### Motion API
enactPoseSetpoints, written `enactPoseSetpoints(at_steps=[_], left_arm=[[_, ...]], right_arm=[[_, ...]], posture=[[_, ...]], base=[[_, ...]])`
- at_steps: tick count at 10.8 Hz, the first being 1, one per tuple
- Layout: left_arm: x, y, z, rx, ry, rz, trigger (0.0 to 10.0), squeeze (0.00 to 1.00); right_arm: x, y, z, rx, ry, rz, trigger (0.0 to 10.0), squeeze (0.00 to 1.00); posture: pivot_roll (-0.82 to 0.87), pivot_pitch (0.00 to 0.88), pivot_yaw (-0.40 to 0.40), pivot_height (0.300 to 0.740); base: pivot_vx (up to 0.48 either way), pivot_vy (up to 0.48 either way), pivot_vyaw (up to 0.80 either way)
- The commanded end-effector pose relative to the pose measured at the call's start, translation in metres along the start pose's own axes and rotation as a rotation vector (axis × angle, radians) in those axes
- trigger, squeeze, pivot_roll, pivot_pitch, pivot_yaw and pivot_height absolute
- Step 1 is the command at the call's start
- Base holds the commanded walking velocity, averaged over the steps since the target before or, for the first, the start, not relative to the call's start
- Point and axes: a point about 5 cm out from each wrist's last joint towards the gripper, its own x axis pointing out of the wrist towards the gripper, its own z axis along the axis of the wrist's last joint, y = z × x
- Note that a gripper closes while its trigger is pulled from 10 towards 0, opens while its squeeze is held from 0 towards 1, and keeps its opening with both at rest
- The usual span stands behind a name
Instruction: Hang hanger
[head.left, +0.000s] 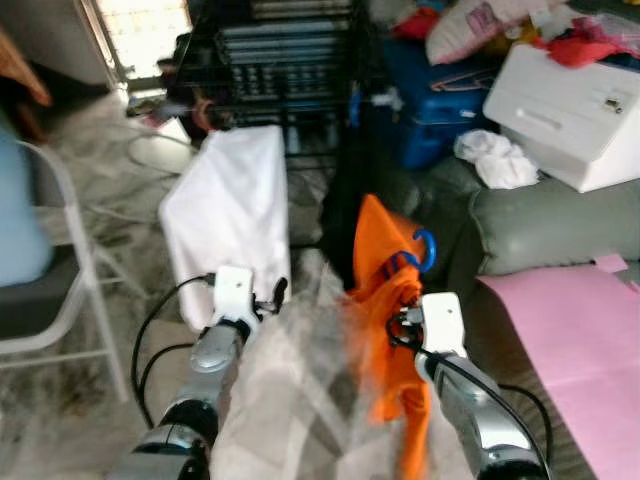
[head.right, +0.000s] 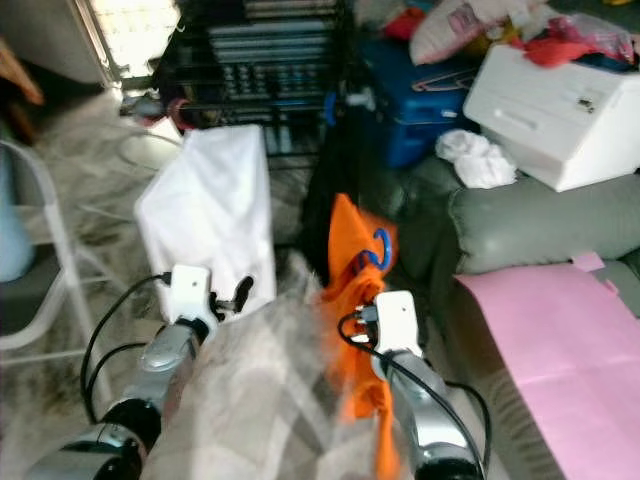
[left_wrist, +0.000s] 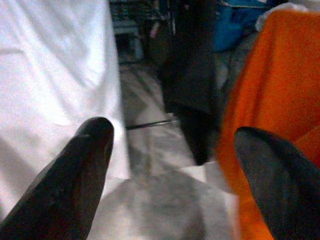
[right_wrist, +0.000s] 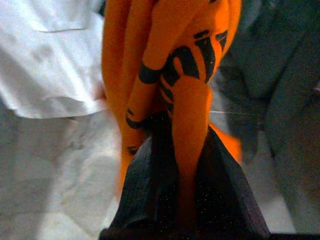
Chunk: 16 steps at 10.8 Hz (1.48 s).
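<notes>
An orange garment with black print (head.left: 378, 300) hangs on a blue hanger, whose hook (head.left: 427, 250) sticks out at its top. My right gripper (right_wrist: 175, 165) is shut on a fold of the orange cloth just below the hook, holding it up in front of me. My left gripper (left_wrist: 172, 132) is open with nothing between its fingers (left_wrist: 85, 165), level with the right one and to its left. It faces the gap between a hanging white garment (head.left: 235, 215) and the orange one.
A black wire rack (head.left: 280, 60) stands ahead, with a dark garment (head.left: 345, 210) hanging beside the white one. At right are a grey cushion (head.left: 560, 225), a pink sheet (head.left: 570, 340), a white box (head.left: 570, 100) and a blue bin (head.left: 430, 110). A white chair (head.left: 70, 250) stands at left.
</notes>
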Motion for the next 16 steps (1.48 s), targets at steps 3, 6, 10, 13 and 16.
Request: enactPoseSetpoints(at_steps=[3,6,10,13,16], left_arm=[[0.0,0.006,0.001,0.008,0.021,0.008,10.0,0.0],[0.0,0.004,-0.003,0.015,0.04,-0.006,10.0,0.0],[-0.001,-0.002,0.003,0.01,-0.017,-0.075,10.0,0.0],[-0.003,-0.001,0.002,-0.013,-0.03,-0.093,10.0,0.0],[-0.004,-0.008,0.0,-0.023,-0.025,-0.125,10.0,0.0]], right_arm=[[0.0,0.005,0.008,0.01,-0.033,0.005,10.0,0.0],[-0.002,0.012,-0.004,0.002,0.023,0.035,10.0,0.0],[0.0,0.014,-0.004,0.026,0.029,0.021,10.0,0.0],[0.004,0.014,-0.003,0.039,0.036,0.02,10.0,0.0],[0.008,0.003,-0.004,0.076,0.048,-0.046,10.0,0.0]], posture=[[-0.23,0.0,0.033,0.74],[-0.23,0.0,0.035,0.74],[-0.23,0.0,0.042,0.74],[-0.23,0.0,0.043,0.74],[-0.23,0.0,0.042,0.74]], base=[[0.195,0.398,0.0],[0.0,0.479,0.0],[0.0,0.12,0.0],[0.21,0.0,0.0],[0.414,0.0,0.0]])
